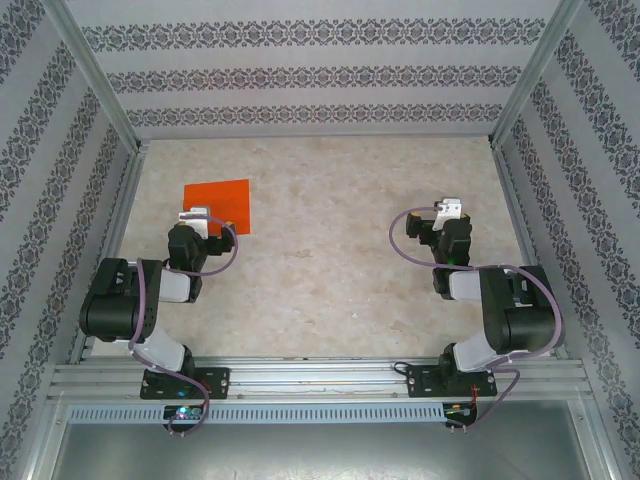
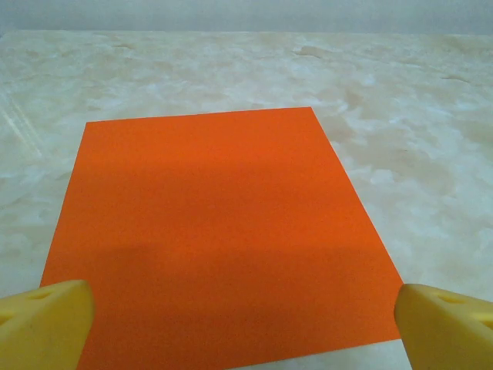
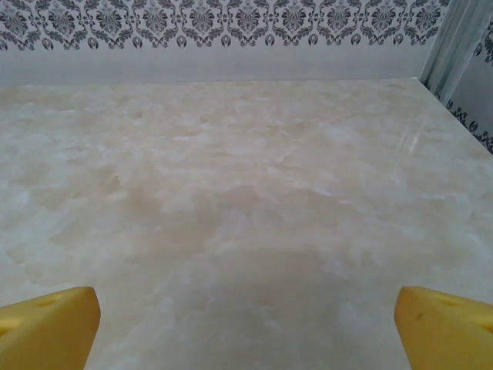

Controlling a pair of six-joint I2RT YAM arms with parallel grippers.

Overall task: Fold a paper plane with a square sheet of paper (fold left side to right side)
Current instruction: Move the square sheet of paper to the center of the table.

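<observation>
Upper left of top view: square sheet of paper (image 1: pixel 218 205) lies flat on the marble surface (image 1: pixel 340 260), L jaws at its lower-left edge. L wrist cam: sheet mid-frame, yellow fingertips (image 2: pixel 46 320) wide apart in the bottom corners, gripping nothing. R wrist cam: R jaws spread wide, empty, over the surface, patterned wall (image 3: pixel 231 23) at top.

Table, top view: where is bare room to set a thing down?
Free: the wide middle of the table between paper and right pincer, and the far strip by the back wall. Crowded: the left, where the left pincer hangs at the paper's near edge.
</observation>
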